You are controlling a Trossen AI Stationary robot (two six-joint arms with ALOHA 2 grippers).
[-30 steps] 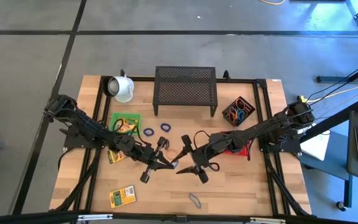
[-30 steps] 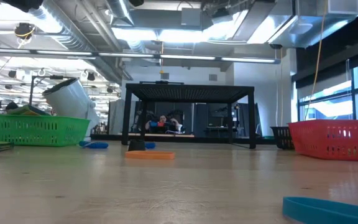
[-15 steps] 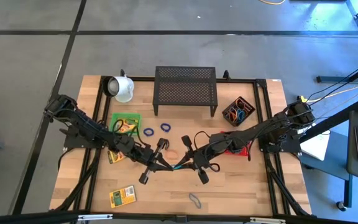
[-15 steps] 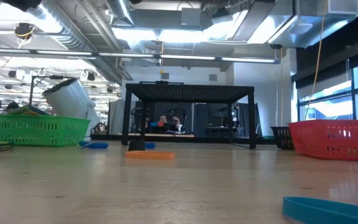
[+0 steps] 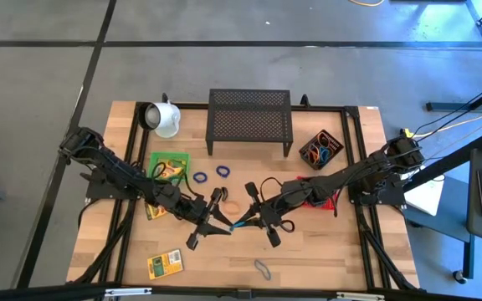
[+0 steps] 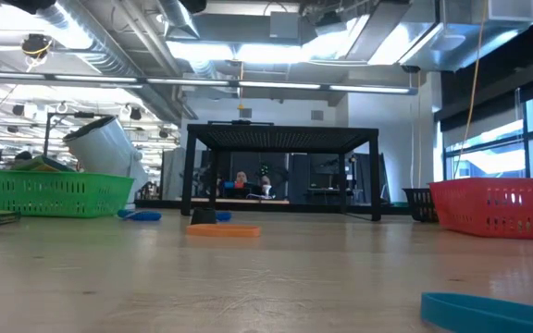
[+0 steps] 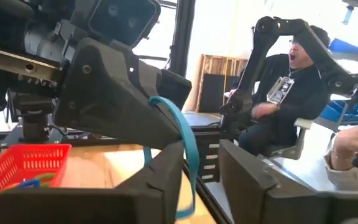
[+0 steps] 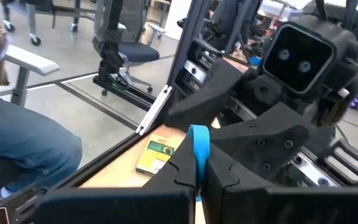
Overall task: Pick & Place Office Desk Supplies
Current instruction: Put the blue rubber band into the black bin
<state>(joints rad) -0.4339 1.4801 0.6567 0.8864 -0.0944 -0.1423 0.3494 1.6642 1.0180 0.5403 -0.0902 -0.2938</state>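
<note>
High view: black bin (image 5: 320, 149) holds coloured rubber bands (image 5: 317, 153).

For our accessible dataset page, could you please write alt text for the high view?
Above a wooden table, the left gripper and right gripper meet over a blue rubber band, the right shut on it. A black mesh rack and white mug stand at the far edge.

Your left gripper (image 5: 226, 226) and right gripper (image 5: 246, 222) meet over the middle of the table (image 5: 325, 251). Beyond them stands the rack (image 5: 249, 117), with the mug (image 5: 165, 118) on its side beside it, on the left gripper's side. A green basket (image 5: 153, 159) sits near the left gripper. A red basket (image 5: 325, 201) sits near the right one, and a black bin (image 5: 319, 134) lies farther off. A seated person (image 7: 297, 93) shows beyond the table.
</note>
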